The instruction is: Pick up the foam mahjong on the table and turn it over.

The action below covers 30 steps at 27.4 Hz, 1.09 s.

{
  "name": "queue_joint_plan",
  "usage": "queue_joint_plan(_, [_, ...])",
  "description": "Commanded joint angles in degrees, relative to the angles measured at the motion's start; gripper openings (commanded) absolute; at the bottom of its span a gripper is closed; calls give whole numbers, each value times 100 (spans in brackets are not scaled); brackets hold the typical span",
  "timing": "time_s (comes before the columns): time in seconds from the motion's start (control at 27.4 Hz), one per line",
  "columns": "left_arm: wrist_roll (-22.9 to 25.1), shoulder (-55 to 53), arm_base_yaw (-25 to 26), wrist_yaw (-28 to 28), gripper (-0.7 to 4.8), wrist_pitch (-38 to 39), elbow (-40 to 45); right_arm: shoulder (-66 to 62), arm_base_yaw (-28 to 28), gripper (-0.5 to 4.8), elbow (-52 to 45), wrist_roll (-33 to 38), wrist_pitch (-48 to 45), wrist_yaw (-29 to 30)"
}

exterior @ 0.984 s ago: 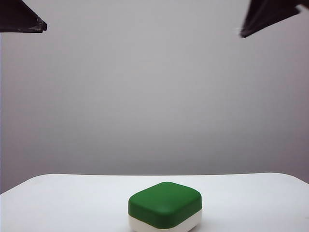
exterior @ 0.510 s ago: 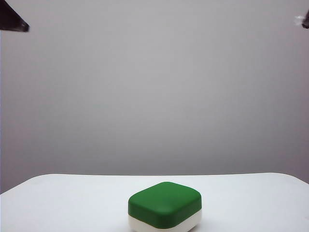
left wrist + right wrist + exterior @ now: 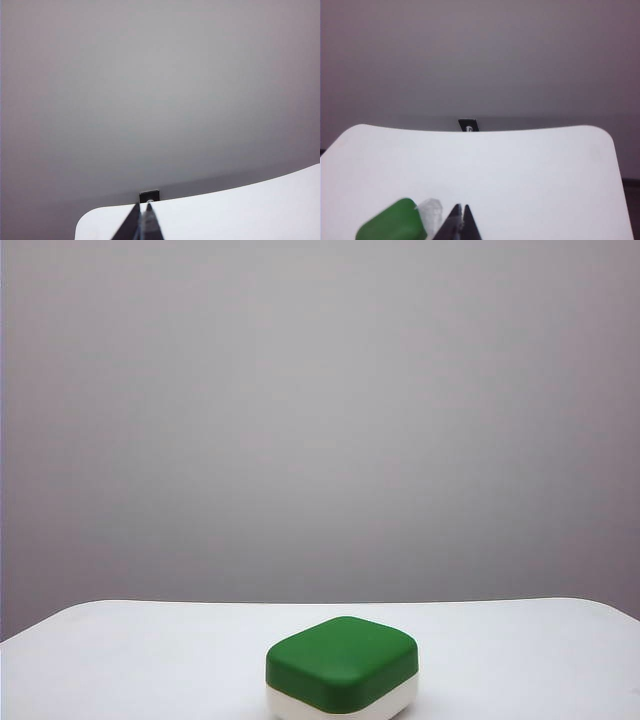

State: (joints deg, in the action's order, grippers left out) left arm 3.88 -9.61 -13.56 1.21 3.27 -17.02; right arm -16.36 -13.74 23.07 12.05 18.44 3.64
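Two closed grippers, nothing held.
Foam mahjong (image 3: 341, 668) lies green side up on the surface (image 3: 150, 660), apart from both grippers.

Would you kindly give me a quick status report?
Left gripper shut, empty. Right gripper shut, empty, away from foam mahjong. Mahjong green side up on table. Nothing in the way.
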Motion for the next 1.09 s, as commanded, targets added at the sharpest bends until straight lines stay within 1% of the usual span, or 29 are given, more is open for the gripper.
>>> queue_joint_plan(0.04, [-90, 157, 4, -214, -6, -15, 131, 142, 0, -6, -319, 407, -669, -96])
queue_joint_plan(0.11, [-133, 181, 2, -256, -6, 4, 227, 192, 0, -6, -546, 404, -931, -122])
queue_joint_plan(0.18, [-136, 184, 2, -245, -6, 2, 363, 227, 4, -6, -758, 376, -1067, -378])
queue_joint_plan(0.29, [-258, 186, 4, -249, -6, -7, 481, 352, 13, -6, -944, 330, -1235, -393])
queue_joint_plan(0.44, [-382, 188, 4, -229, -6, -22, 584, 717, 13, -6, -1119, 304, -1224, -409])
queue_joint_plan(0.69, [-387, 188, 4, -229, -6, -66, 721, 1287, 15, -6, -1521, 273, -1207, -520])
queue_joint_plan(0.95, [-326, 190, 2, -229, -6, -212, 1080, 1307, 13, -6, -2031, 157, -1228, -494])
queue_joint_plan(1.06, [-398, 192, 2, -201, -6, -256, 1121, 1307, 13, -6, -2197, 157, -1272, -496])
queue_joint_plan(1.09, [-426, 201, 2, -116, -6, -310, 1121, 1307, 13, -6, -2223, 157, -1287, -496])
